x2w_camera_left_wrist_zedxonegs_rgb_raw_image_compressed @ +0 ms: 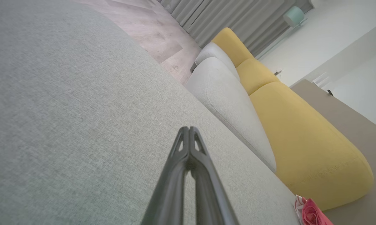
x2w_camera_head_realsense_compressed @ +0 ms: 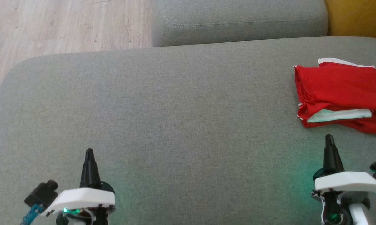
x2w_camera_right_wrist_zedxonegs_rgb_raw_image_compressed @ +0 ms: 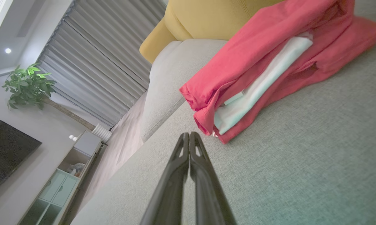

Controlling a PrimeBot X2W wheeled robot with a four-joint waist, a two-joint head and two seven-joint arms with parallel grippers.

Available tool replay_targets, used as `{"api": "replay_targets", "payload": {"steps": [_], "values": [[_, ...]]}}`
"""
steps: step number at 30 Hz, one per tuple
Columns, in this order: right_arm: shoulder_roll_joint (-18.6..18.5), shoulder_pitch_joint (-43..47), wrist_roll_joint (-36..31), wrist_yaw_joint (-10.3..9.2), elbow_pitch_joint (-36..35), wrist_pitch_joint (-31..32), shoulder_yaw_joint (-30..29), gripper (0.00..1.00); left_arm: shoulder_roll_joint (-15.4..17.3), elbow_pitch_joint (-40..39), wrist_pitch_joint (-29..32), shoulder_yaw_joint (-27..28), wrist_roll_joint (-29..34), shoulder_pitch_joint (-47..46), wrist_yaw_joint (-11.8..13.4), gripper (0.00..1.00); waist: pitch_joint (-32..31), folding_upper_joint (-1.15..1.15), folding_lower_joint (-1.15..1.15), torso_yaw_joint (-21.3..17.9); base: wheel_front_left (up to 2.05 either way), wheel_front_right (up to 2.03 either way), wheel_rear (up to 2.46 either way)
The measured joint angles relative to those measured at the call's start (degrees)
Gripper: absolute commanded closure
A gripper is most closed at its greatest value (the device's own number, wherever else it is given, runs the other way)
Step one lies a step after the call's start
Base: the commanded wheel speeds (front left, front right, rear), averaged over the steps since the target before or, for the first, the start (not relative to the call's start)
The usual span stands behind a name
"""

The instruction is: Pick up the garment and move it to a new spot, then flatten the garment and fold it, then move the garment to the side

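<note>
Garment (x2w_camera_head_realsense_compressed: 341, 93) first: where does it lie?

On the grey cushion (x2w_camera_head_realsense_compressed: 175, 109), far over on the robot's right. It's a loose red fold with a white layer showing at its open edge, and the head view cuts off its right end.

And the hands?

Both are empty with their fingers pressed together. The right gripper (x2w_camera_head_realsense_compressed: 329, 138) points at the fold's near edge, close but not touching. The left gripper (x2w_camera_head_realsense_compressed: 89, 152) is well apart from it.

So what could spoil it?

I'd say a nudge from those closed tips could push the layers open. A pinch on the top layer alone could let the rest fall out of the fold. The yellow cushion (x2w_camera_right_wrist_zedxonegs_rgb_raw_image_compressed: 206, 18) is close behind, so a shove that way might bunch the cloth against it.
</note>
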Motion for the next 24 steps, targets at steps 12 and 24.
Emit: {"api": "replay_targets", "payload": {"steps": [12,24], "values": [[0.00,-0.01,7.49,0.00,-0.62,1.94,-0.74,1.00,0.03,0.01,1.87,1.56,-6.82,-0.10,-0.58,1.00,-0.31,0.00,0.00,-0.16,0.00,0.00,0.00],[0.00,-0.02,15.55,0.00,-1.30,4.05,-1.37,1.00,0.04,0.01,4.03,3.36,-14.14,-0.13,-1.56,1.00,-0.65,0.00,0.00,-0.33,0.00,0.00,0.00]]}}
